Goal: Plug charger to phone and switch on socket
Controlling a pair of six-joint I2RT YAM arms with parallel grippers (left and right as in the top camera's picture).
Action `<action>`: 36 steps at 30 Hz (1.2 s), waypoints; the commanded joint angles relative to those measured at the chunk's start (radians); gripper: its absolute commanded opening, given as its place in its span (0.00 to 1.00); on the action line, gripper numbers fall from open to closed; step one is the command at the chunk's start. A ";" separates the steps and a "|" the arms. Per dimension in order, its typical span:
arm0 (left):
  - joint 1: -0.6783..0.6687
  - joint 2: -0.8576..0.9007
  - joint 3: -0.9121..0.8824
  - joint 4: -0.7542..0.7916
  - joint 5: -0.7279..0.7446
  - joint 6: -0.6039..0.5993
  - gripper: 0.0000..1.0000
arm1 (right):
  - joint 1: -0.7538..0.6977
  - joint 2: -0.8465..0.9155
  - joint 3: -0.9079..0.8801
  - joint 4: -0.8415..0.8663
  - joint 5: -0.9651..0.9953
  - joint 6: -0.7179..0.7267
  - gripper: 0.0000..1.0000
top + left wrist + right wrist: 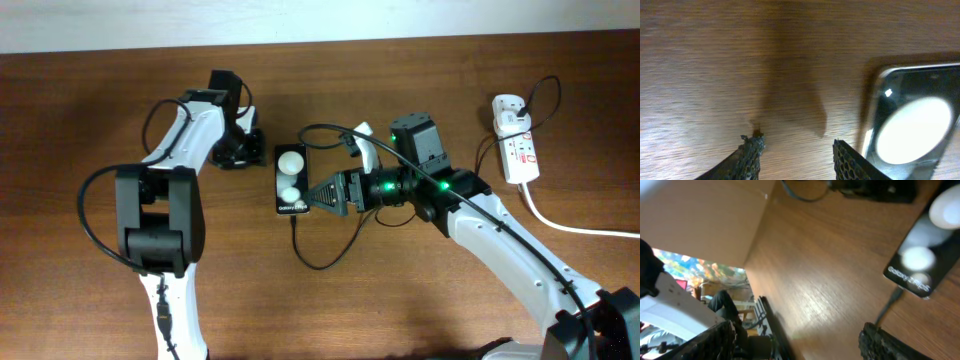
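Note:
The black phone (pixel 291 180) lies face up mid-table, with two white round spots. The thin black charger cable (pixel 296 240) meets the phone's lower edge, loops on the table and runs toward the white socket (pixel 520 155) at the far right. My left gripper (pixel 248 150) is open and empty just left of the phone's top end. In the left wrist view its fingers (pixel 796 145) hover over bare wood beside the phone (pixel 910 125). My right gripper (pixel 318 195) is open and empty, just right of the phone. The right wrist view (pixel 797 335) shows the phone (pixel 920 255) and cable (pixel 890 302).
A white plug adapter (pixel 508 112) sits at the socket's far end, and a thick white cord (pixel 570 225) runs off right. A small white bracket sits on my right arm. Beyond the table's edge, the right wrist view shows room clutter (pixel 700 280).

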 commanded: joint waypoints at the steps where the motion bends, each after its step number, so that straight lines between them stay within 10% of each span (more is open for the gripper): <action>1: 0.026 -0.042 0.096 -0.042 -0.068 0.008 0.49 | -0.006 -0.005 0.013 -0.032 0.043 -0.045 0.82; 7: 0.030 -0.344 0.154 -0.048 0.007 0.008 0.38 | -0.006 -0.005 0.013 -0.152 0.227 -0.045 0.78; 10: 0.030 -0.489 0.154 -0.052 0.002 0.008 0.36 | -0.007 -0.006 0.014 -0.225 0.369 -0.045 0.44; 13: 0.030 -0.529 0.154 -0.070 -0.001 0.008 0.64 | -0.029 -0.011 0.037 -0.307 0.439 -0.045 0.20; 14: 0.030 -0.529 0.154 -0.080 -0.001 0.009 0.99 | -0.052 -0.015 0.051 -0.349 0.457 -0.045 0.12; 15: 0.030 -0.528 0.154 -0.088 -0.001 0.009 0.99 | -0.081 -0.020 0.063 -0.388 0.472 -0.045 0.06; 23: 0.030 -0.528 0.154 -0.089 -0.001 0.008 0.99 | -0.423 -0.088 0.148 -0.649 0.509 -0.203 0.04; 36: 0.030 -0.528 0.154 -0.089 -0.001 0.008 0.99 | -0.806 -0.088 0.148 -0.486 0.613 -0.203 0.04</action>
